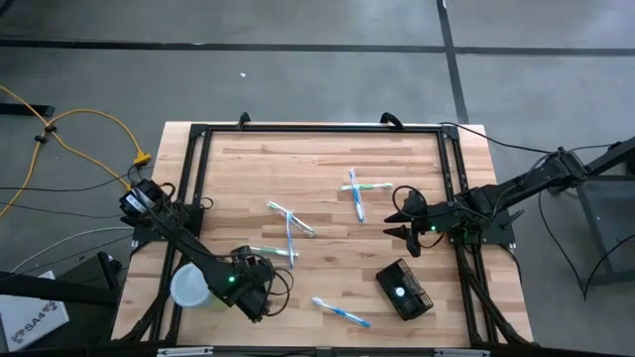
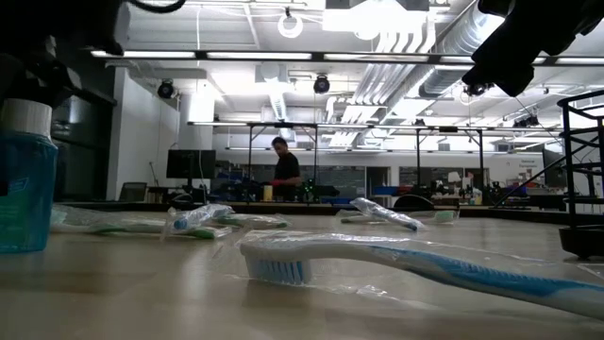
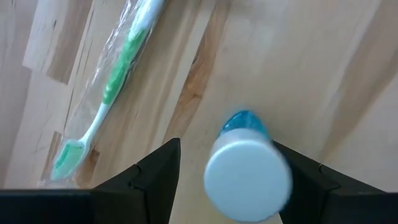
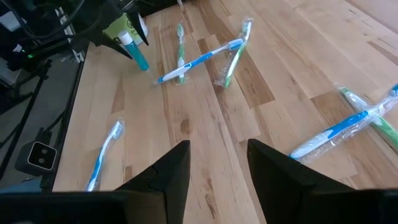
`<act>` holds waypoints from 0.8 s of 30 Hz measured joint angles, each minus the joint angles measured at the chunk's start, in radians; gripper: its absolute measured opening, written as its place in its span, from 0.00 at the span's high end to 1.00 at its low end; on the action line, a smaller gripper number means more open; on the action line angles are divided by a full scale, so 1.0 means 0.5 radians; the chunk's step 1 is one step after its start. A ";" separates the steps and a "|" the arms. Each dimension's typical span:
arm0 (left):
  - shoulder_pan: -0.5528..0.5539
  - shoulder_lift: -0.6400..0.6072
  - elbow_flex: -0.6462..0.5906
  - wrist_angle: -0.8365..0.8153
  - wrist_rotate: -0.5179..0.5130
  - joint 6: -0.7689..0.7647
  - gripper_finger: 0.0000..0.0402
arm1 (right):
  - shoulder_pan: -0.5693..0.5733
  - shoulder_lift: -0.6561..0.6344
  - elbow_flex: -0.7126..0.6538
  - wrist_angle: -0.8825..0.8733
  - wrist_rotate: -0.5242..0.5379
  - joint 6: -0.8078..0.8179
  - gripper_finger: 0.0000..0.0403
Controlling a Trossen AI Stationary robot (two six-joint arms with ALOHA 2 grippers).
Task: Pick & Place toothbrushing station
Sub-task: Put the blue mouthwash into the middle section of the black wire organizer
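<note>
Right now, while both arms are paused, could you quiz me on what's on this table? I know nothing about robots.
1. True or false: the right pincer is carrying a toothbrush.
2. What stands inside the left pincer?
A. a blue bottle with a white cap
B. a green toothbrush
C. a lime-green cup
3. Which arm is the black mesh holder closer to?

Key:
1. False. It is open and empty.
2. A
3. The right arm.
</note>
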 joint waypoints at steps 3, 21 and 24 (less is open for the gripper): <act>-0.008 0.000 -0.035 0.004 0.002 -0.042 0.47 | -0.001 0.000 0.000 0.003 0.000 0.000 0.62; -0.010 0.000 -0.036 0.023 -0.124 -0.025 0.47 | 0.000 0.000 0.000 0.043 -0.014 0.000 0.62; -0.010 0.000 -0.036 0.025 -0.127 -0.025 0.48 | 0.000 0.000 0.000 0.043 -0.014 0.000 0.62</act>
